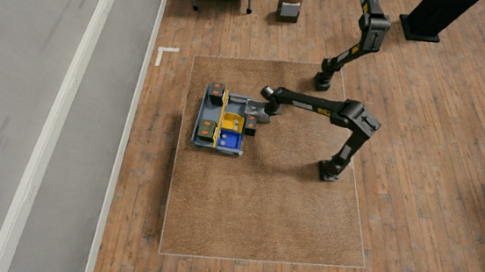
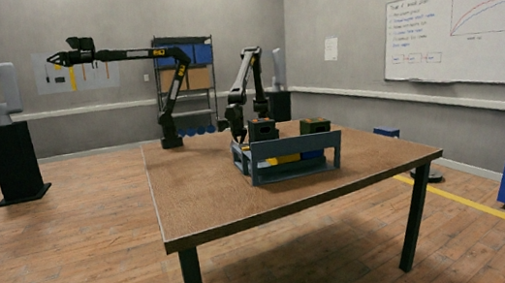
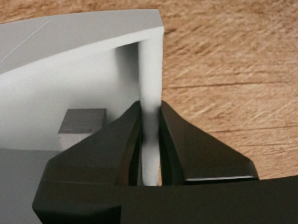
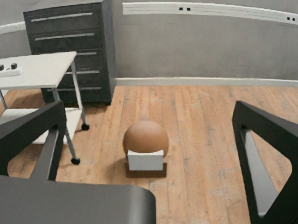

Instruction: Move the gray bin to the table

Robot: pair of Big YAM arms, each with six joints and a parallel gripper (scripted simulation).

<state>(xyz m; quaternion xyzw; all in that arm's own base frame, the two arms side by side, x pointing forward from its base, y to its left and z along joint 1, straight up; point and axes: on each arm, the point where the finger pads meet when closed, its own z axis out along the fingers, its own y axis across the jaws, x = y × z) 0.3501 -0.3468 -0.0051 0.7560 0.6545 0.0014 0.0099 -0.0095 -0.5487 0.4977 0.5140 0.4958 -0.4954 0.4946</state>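
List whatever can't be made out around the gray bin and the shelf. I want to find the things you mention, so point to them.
- Gray bin [image 1: 257, 107] [image 3: 75, 75]: its far end, cut off by the left wrist picture's edge.
- Its parts: the left hand [image 1: 273, 112] [image 3: 150, 110] may block some in the left wrist view.
- Blue bin's [image 1: 228, 142] interior: hidden in the exterior view by the shelf's [image 2: 296, 144] panel.

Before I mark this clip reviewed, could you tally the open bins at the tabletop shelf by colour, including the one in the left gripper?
Gray bin: 1
Yellow bin: 1
Blue bin: 1
Total: 3
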